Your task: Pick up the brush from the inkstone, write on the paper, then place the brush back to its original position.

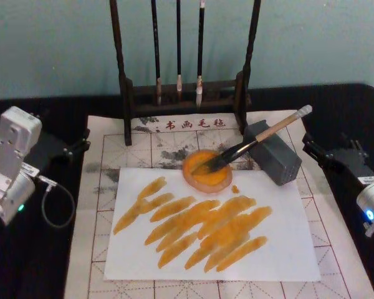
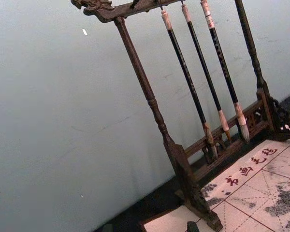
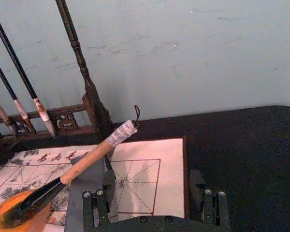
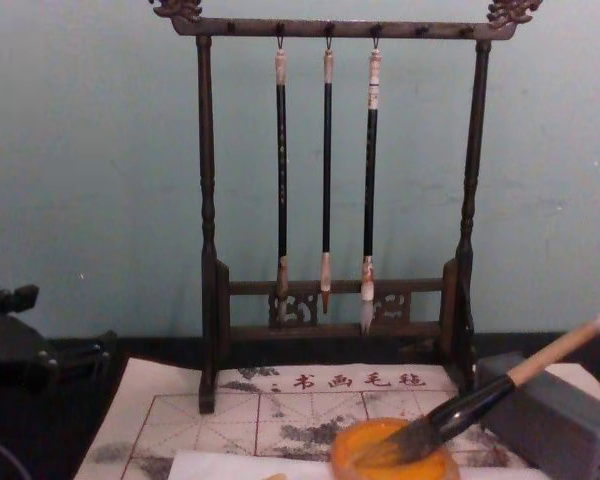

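The brush [image 1: 260, 138] lies slanted, its tan handle resting on the grey inkstone block [image 1: 275, 161] and its dark tuft in an orange dish [image 1: 207, 171]. It also shows in the right wrist view as the brush [image 3: 89, 162], and in the chest view as the brush [image 4: 510, 385]. The white paper [image 1: 287, 249] in front carries several orange strokes. My right gripper [image 1: 316, 151] stands open just right of the block, its fingers [image 3: 105, 193] empty and short of the handle. My left gripper [image 1: 76, 148] is parked at the mat's left edge.
A dark wooden stand [image 1: 128, 93] with three thin hanging brushes [image 4: 326, 170] rises behind the beige grid mat [image 1: 112, 152]. Black tabletop [image 1: 43, 268] flanks the mat. A cable loops near my left arm [image 1: 50, 199].
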Robot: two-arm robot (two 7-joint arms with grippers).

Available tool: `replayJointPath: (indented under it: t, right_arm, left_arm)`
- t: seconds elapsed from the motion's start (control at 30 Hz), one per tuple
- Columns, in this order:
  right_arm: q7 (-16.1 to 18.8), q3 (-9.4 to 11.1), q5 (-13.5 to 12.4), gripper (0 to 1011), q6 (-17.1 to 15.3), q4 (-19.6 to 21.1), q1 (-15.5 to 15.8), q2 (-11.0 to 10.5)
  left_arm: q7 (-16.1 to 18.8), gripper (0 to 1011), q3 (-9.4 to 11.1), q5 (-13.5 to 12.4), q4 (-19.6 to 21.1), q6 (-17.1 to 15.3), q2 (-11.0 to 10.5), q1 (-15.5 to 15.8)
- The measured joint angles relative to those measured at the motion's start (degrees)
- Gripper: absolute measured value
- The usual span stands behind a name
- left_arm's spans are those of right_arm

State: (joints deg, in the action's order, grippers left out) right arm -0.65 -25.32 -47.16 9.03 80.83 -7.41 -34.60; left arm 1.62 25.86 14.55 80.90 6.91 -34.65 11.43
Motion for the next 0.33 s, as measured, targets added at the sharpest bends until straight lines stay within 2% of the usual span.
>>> replayJointPath:
  t: [0.33]
  right_arm:
    - [0.0,0.0,0.0,1000,0.0,0.0,0.0,0.0]
  left_arm:
    - [0.0,1001,0.0,0.0,0.0,0.0,0.0,0.0]
